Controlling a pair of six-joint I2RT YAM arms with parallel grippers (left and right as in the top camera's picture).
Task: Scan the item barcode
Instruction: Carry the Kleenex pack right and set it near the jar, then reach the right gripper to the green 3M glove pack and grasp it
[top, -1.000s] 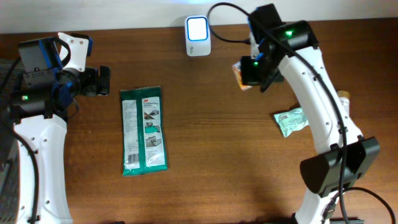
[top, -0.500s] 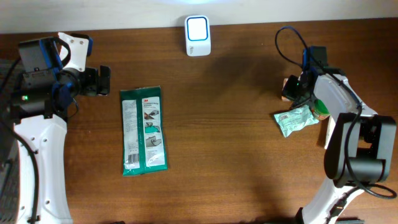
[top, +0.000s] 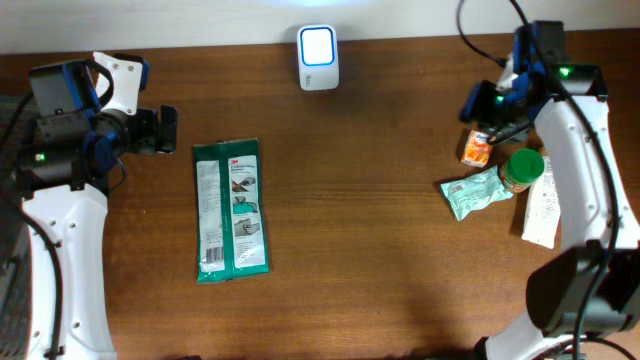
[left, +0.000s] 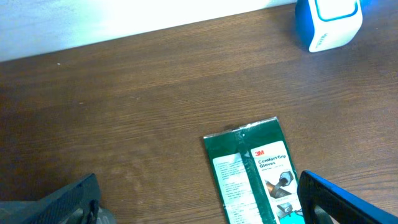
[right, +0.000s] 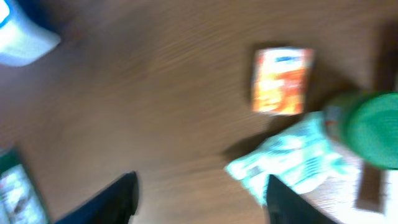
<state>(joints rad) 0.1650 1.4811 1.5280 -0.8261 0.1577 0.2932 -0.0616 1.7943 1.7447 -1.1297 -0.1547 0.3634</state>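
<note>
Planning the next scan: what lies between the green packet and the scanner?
Only bare tabletop between green packet and scanner; the overhead and left wrist views both show it.

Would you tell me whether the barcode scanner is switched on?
On: the scanner has a brightly glowing white face in the overhead view.

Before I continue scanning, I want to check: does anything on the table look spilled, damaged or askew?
Nothing is spilled. Only the pale green pouch looks crumpled and lies askew beside the green-lidded jar.
</note>
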